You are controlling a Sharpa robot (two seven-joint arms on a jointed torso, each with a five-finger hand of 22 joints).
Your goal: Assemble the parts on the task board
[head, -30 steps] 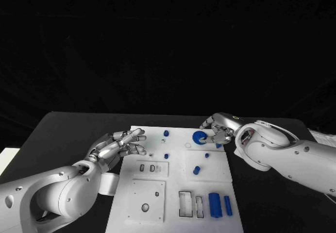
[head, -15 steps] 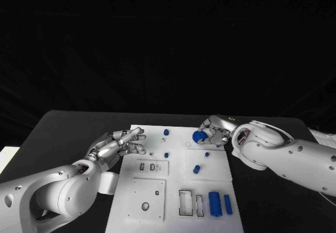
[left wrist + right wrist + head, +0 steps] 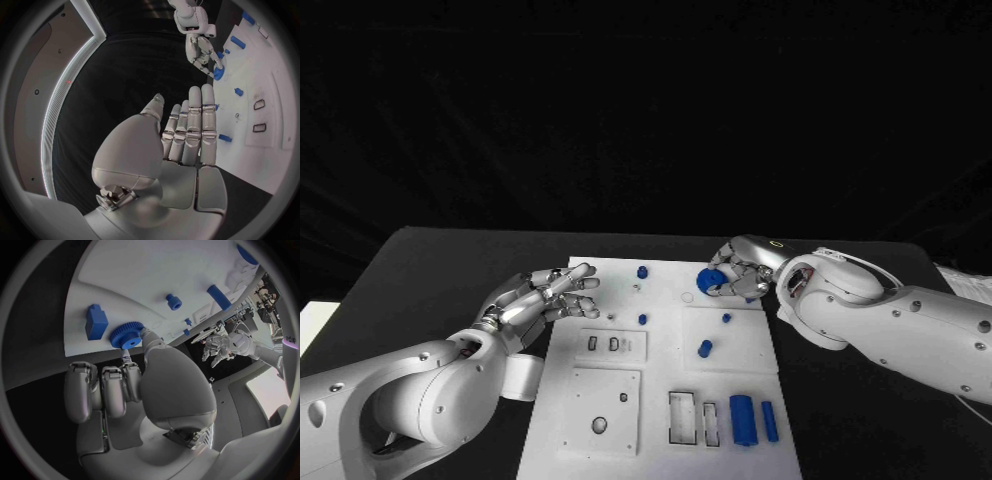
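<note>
Blue gear (image 3: 713, 279) pinched in the right hand (image 3: 744, 265), right of centre in the head view, over the far end of the white board (image 3: 661, 400). Probably light, stiff plastic; toothed rim (image 3: 127, 335) gives grip, so best held by its edge, as now. Left hand (image 3: 538, 300) hovers spread and empty at the board's left edge, well apart from the gear.

Left arm in from near-left, forearm angled fwd. Left hand (image 3: 538, 302) empty, palm flat, fingers (image 3: 195, 122) straight and slightly apart. Right arm in from right side, wrist bent inward. Right hand (image 3: 740, 268) curled, fingertips (image 3: 142, 333) pinching blue gear (image 3: 126, 336), other fingers tucked alongside.
</note>
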